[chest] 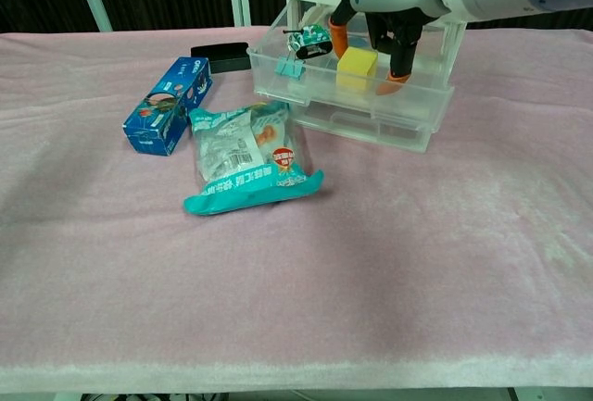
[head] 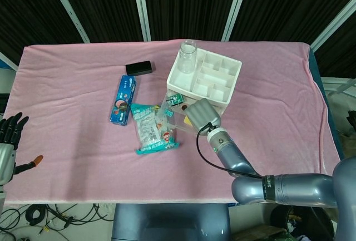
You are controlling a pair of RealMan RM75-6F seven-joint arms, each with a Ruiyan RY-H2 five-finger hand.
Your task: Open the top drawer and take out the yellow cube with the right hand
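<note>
1 yellow cube (chest: 356, 64), 2 hands (chest: 375, 23) (head: 10, 135), 1 snack bag (chest: 248, 157).

Evenly and brightly lit from overhead, with soft, short shadows under the snack bag (chest: 248, 160) and blue box (chest: 167, 93). Dark, underexposed backdrop behind the pink table (head: 67, 129). Mild glare on the clear drawer (chest: 357, 95) walls and the metallic arm (head: 289, 188). Sharp across both views; slight softness toward the chest view's near edge.

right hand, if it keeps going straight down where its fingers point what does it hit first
Most likely the yellow cube in the open top drawer: the right hand hangs over it, fingertips either side. Whether they already touch is unclear.
</note>
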